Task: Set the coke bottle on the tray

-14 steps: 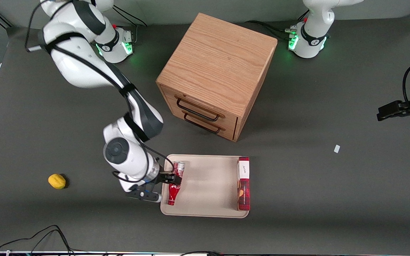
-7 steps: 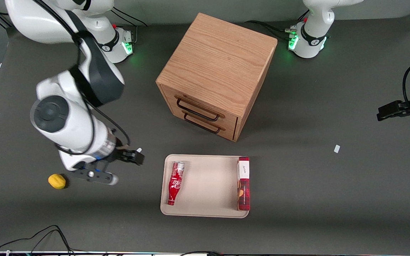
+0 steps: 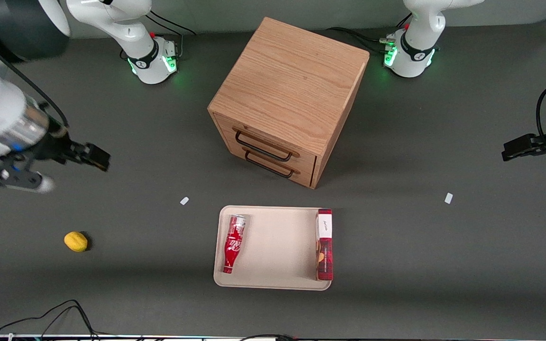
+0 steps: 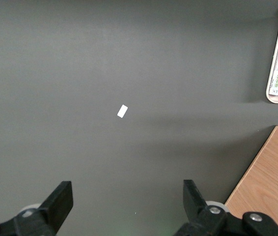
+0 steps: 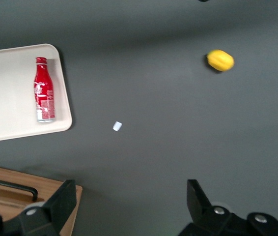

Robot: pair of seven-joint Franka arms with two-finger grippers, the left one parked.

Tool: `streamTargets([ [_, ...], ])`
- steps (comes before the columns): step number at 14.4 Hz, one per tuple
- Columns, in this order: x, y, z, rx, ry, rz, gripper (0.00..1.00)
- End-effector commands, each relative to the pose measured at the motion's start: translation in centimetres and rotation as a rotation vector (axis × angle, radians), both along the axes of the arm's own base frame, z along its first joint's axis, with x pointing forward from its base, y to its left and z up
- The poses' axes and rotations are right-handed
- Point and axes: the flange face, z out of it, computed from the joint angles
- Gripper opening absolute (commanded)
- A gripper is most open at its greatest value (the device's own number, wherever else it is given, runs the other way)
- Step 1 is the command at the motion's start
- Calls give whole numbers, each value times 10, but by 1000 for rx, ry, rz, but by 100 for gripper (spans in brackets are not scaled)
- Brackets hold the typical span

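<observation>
The red coke bottle (image 3: 233,244) lies on its side in the beige tray (image 3: 273,279), along the tray's edge toward the working arm's end, neck pointing toward the front camera. It also shows in the right wrist view (image 5: 44,96), lying in the tray (image 5: 6,73). My right gripper (image 3: 96,157) is open and empty, raised high above the table, well away from the tray toward the working arm's end. In the wrist view the gripper (image 5: 129,201) has its fingers spread wide over bare table.
A red-and-white box (image 3: 324,244) lies in the tray along its other edge. A wooden drawer cabinet (image 3: 287,97) stands farther from the front camera than the tray. A yellow lemon (image 3: 76,241) and a small white scrap (image 3: 184,201) lie on the table.
My gripper let go of the bottle, which stays lying in the tray. The arm rose and swung away toward the working arm's end of the table.
</observation>
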Motion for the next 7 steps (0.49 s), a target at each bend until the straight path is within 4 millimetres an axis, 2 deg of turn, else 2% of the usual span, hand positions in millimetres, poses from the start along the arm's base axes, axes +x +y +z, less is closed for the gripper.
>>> streamTargets([
  [1, -53, -26, 7, 27, 19, -18, 100],
  [4, -90, -45, 7, 58, 6, -39, 100],
  [5, -95, -44, 5, 69, 12, -39, 100],
  [7, -91, -42, 2, 71, 24, -33, 100],
])
